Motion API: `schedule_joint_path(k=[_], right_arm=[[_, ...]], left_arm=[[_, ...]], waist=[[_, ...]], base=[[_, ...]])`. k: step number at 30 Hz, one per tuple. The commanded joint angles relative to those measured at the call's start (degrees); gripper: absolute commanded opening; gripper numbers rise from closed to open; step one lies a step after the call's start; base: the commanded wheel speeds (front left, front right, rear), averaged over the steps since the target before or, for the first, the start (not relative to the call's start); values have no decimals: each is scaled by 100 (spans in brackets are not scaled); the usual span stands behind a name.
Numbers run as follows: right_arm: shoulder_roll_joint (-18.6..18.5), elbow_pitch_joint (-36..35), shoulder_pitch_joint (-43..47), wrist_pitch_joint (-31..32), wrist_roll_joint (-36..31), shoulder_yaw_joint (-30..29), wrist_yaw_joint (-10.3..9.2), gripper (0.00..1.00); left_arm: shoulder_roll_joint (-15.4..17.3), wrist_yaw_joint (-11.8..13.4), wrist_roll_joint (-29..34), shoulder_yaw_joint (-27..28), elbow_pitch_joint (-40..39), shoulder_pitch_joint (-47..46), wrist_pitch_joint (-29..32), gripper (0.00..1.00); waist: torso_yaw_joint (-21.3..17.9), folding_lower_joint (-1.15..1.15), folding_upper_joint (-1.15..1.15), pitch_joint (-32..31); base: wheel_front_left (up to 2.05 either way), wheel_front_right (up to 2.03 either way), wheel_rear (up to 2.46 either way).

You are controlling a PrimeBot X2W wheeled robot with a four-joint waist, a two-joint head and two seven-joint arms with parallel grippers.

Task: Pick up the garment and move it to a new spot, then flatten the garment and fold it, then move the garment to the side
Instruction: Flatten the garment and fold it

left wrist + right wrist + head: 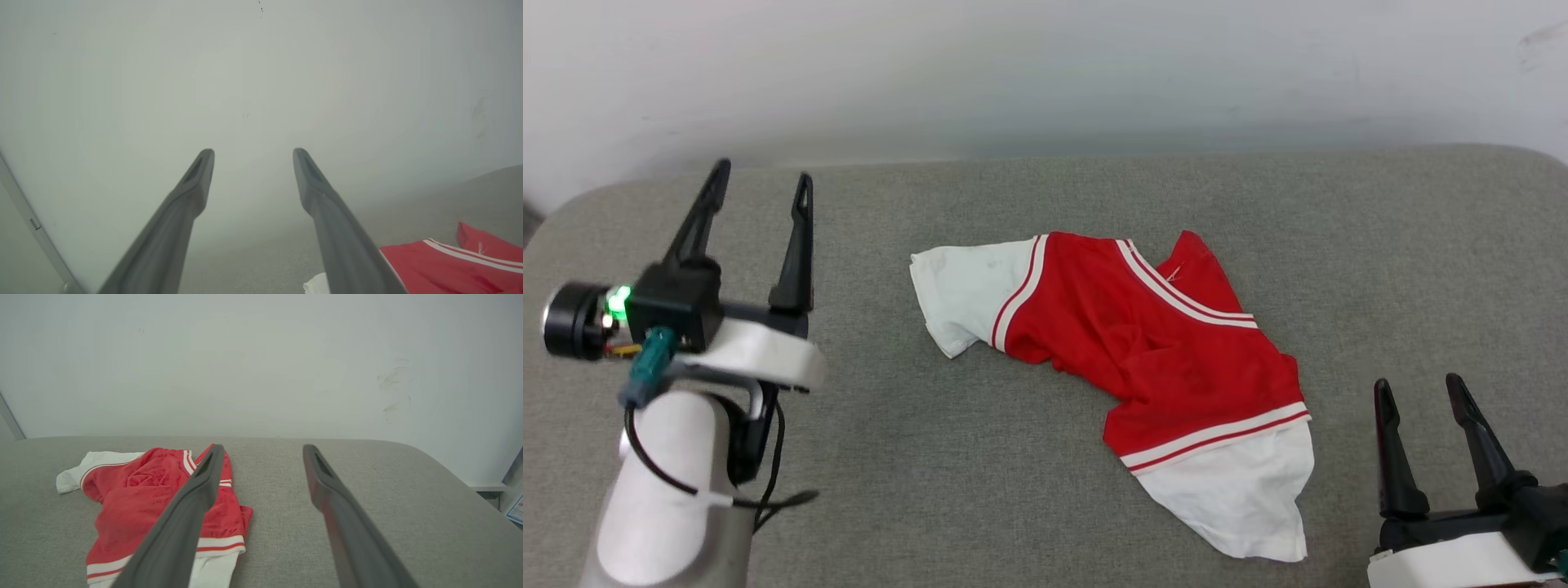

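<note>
Garment [1168,343] found crumpled at tabletop [980,457] centre. Left gripper [764,175] noted over tabletop left side, right gripper [1419,382] at tabletop near-right corner; both spread, empty. Pickup judged best taken at raised red fold.

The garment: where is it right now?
In the head view the garment lies crumpled on the grey padded surface, right of centre, between the left gripper and right gripper, touching neither.

A grey fabric surface [1013,490] (rounded corners) meets a plain white wall [1045,65].
</note>
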Motion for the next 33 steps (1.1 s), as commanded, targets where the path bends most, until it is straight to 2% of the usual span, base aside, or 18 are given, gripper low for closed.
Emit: schedule_joint_path(k=[1,5,9,15,21,25,29,33], right_arm=[[9,-29,-78,-14,-14,4,-3,100],[9,-56,-192,-14,-7,3,-4,100],[9,-69,-298,-14,18,-6,-3,100],[11,-55,-473,-14,42,13,-4,100],[9,-87,-642,-14,60,38,-3,100],[10,-114,-782,-14,93,49,-4,100],[10,-117,-903,-14,134,78,-3,100],[10,-125,-1015,-14,194,99,-3,100]], left_arm=[[38,-58,-17,-50,66,-199,7,100],[237,-190,-212,-207,286,-1014,219,100],[491,-267,-415,-591,448,-1703,785,100],[1134,-274,-1146,-1840,654,-2547,2263,100],[1665,-276,-2341,-3078,691,-3242,4244,100],[1922,-277,-3070,-3770,621,-3598,5318,100],[2171,-277,-3651,-4298,579,-3871,6154,100],[2382,-278,-4050,-4810,567,-3989,6696,100]], waist=[[-62,0,0,107],[-168,0,0,340],[-276,0,0,544],[-405,0,0,779],[-531,0,0,1030],[-619,0,0,1249],[-725,0,0,1461],[-842,0,0,1654]], base=[[0,0,0],[0,0,0],[0,0,0],[0,0,0],[0,0,0],[0,0,0],[0,0,0],[0,0,0]])
